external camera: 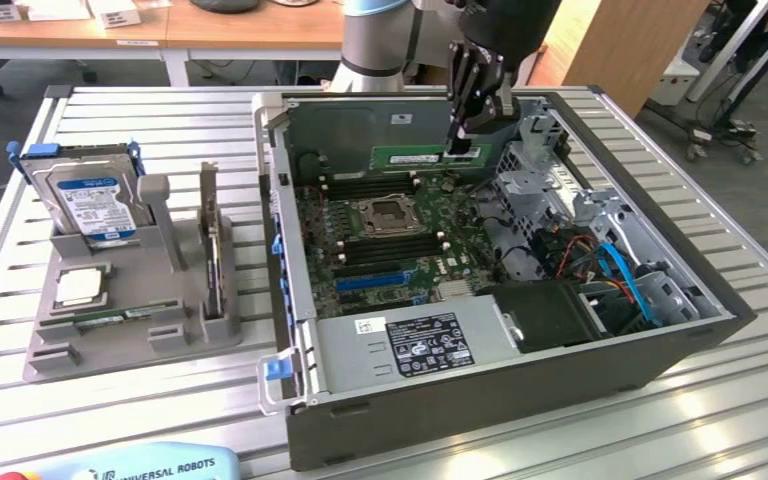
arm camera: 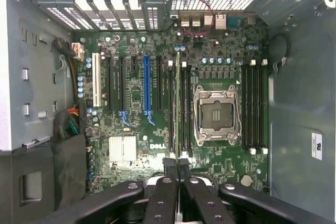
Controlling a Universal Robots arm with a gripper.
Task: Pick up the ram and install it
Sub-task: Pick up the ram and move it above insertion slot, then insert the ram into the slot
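Ram (arm camera: 178, 106) sits pinched in my closed gripper (arm camera: 178, 165) over the slots (arm camera: 171, 114); any skew and I reckon I'd jam it against a latch (arm camera: 170, 63).

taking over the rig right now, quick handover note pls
Gripper: shut on the ram.
Ram: held up inside the open computer case, above the motherboard. In the wrist view it runs along the memory slots beside the CPU socket.
Done: pickup.
Left: install, as the ram does not look seated in a slot yet.
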